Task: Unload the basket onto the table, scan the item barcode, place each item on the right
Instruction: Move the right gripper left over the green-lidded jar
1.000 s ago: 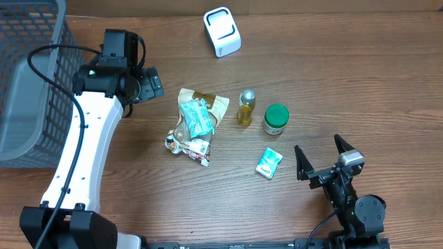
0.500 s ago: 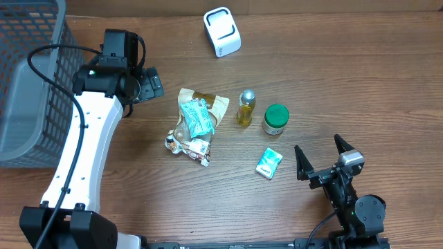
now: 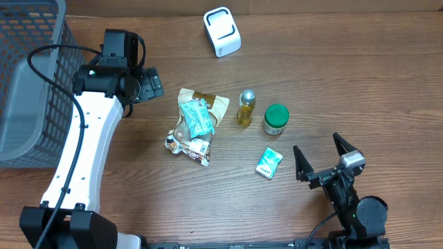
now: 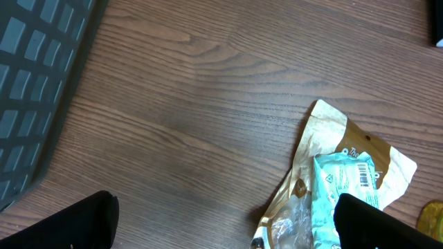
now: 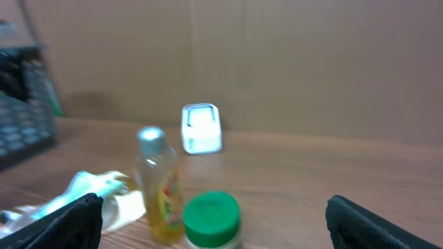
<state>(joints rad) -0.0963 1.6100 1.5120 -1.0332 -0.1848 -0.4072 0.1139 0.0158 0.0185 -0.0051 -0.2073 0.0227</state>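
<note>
A white barcode scanner (image 3: 222,32) stands at the far middle of the table. Items lie mid-table: a teal packet (image 3: 199,116) on a tan bag (image 3: 216,103), a yellow bottle (image 3: 246,107), a green-lidded jar (image 3: 275,119) and a small green packet (image 3: 268,164). A barcode (image 4: 361,176) shows on the teal packet (image 4: 346,197). My left gripper (image 3: 154,84) is open, left of the tan bag (image 4: 332,138), holding nothing. My right gripper (image 3: 316,144) is open near the front edge, right of the small green packet, facing the jar (image 5: 211,218) and bottle (image 5: 158,183).
A grey mesh basket (image 3: 28,83) fills the far left corner. A crumpled clear window is part of the tan bag. The scanner (image 5: 201,128) shows behind the bottle in the blurred right wrist view.
The right gripper has shifted very slightly away from the front edge. The left arm and the items have not moved.
</note>
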